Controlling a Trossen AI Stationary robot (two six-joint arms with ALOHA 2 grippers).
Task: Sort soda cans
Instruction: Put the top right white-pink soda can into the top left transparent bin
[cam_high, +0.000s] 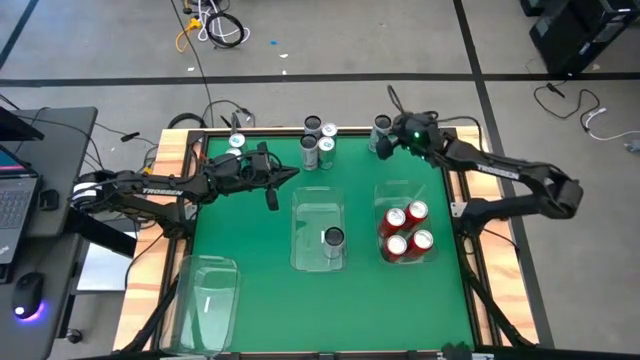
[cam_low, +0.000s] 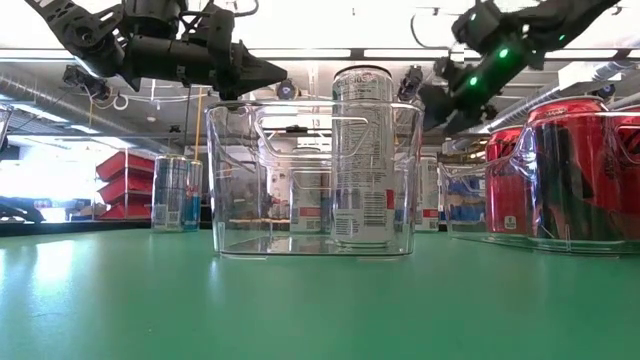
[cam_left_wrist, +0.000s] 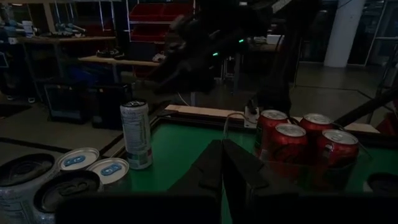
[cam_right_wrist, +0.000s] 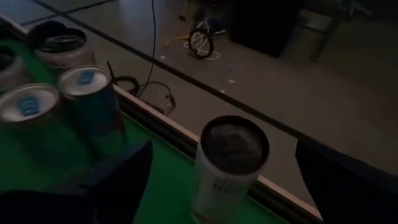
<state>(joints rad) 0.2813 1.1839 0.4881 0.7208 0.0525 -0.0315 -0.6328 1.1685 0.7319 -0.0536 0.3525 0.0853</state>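
Nearest the front edge of the green counter (cam_high: 255, 290), an empty clear bin (cam_high: 207, 290) sits at the left corner. Next back, a middle clear bin (cam_high: 318, 235) holds one dark-topped silver can (cam_high: 333, 238), upright, toward the bin's right side. To its right, a third clear bin (cam_high: 405, 225) holds four red cans (cam_high: 406, 231), upright and packed close together.

Further back, the left gripper (cam_high: 292, 176) hangs above the counter left of centre, fingers pressed together and holding nothing; the left wrist view shows the two dark fingers closed against each other.

Along the far edge: two pale-topped cans stand together at the left. A cluster of four cans (cam_high: 318, 140) stands near the middle, two with dark tops and two with pale tops, touching or nearly so. A lone dark-topped can (cam_high: 382, 128) stands right of that cluster, close to the far wooden rim (cam_high: 350, 130).

The right gripper (cam_high: 384, 146) is at this lone can, fingers spread wide, one to each side of it in the right wrist view. Contact is unclear in that dim view; the fingers appear apart from the can wall.
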